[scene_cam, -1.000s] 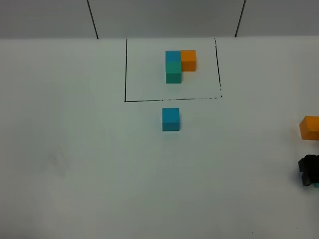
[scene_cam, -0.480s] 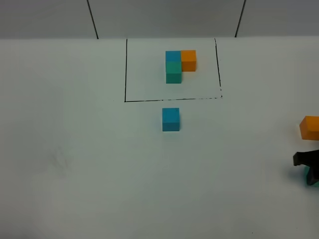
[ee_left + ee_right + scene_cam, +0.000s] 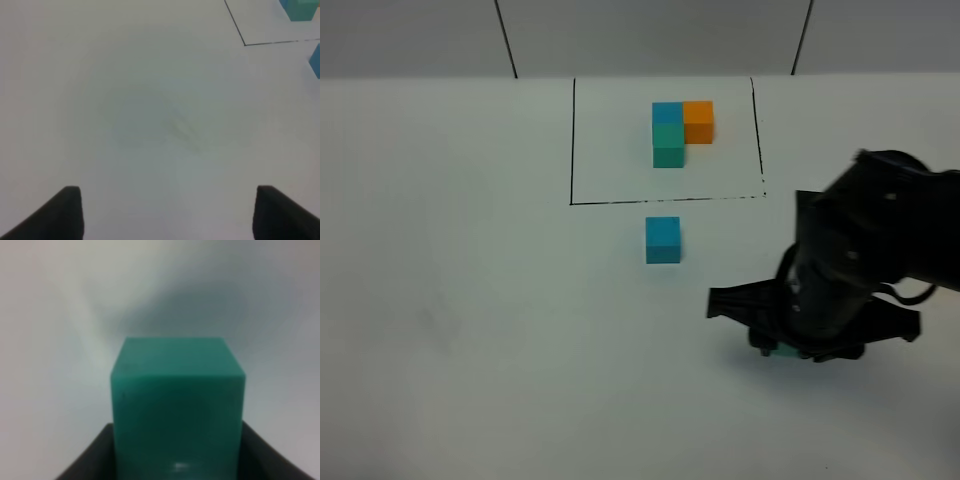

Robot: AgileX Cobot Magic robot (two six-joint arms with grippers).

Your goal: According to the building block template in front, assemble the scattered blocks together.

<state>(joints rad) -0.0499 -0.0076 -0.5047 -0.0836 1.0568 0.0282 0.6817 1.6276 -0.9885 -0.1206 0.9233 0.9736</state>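
The white table (image 3: 470,300) carried everything. The right arm (image 3: 865,250) reached in over it, its gripper (image 3: 788,347) clamped on the green cube (image 3: 177,390) by two opposite sides, low over the surface. The template (image 3: 680,130) sat inside the black rectangle (image 3: 572,140): blue behind, green in front, orange to the right of blue. The loose blue cube (image 3: 662,240) stood just outside the rectangle's near line, to the left of and beyond the held cube, so green probably belonged against its near face. The left gripper (image 3: 167,215) hung over bare table, its jaws apart and empty.
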